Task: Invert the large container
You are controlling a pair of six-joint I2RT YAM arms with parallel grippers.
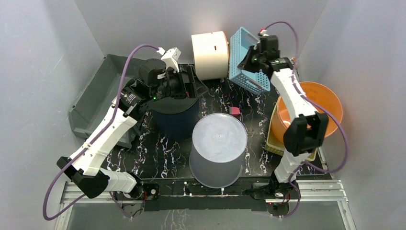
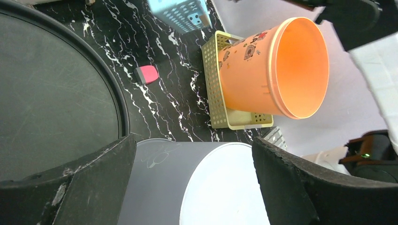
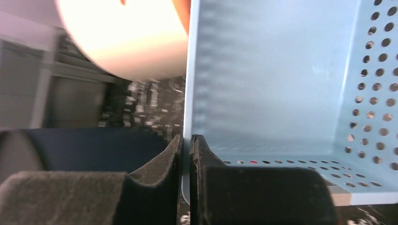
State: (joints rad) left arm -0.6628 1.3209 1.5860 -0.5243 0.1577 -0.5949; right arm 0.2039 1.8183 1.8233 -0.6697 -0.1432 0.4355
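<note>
The grey bucket (image 1: 219, 139) stands nearest my bases with its base up, and I place everything else from it. Just behind it to the left, my left gripper (image 1: 174, 85) hangs over the dark bucket (image 1: 174, 120), fingers spread with nothing between them. Far behind the grey bucket and a little right, my right gripper (image 3: 187, 140) is pinched on one thin wall of the blue basket (image 3: 281, 70). I take this basket to be the large container. It is tipped up on edge beside the cream drum (image 1: 209, 55). To turn it well, I should roll my wrist about the basket's lower edge. The pinch should sit deep on the wall so it cannot slip. The open side should swing clear of the drum and of the orange bucket (image 1: 325, 103), right of the grey bucket.
</note>
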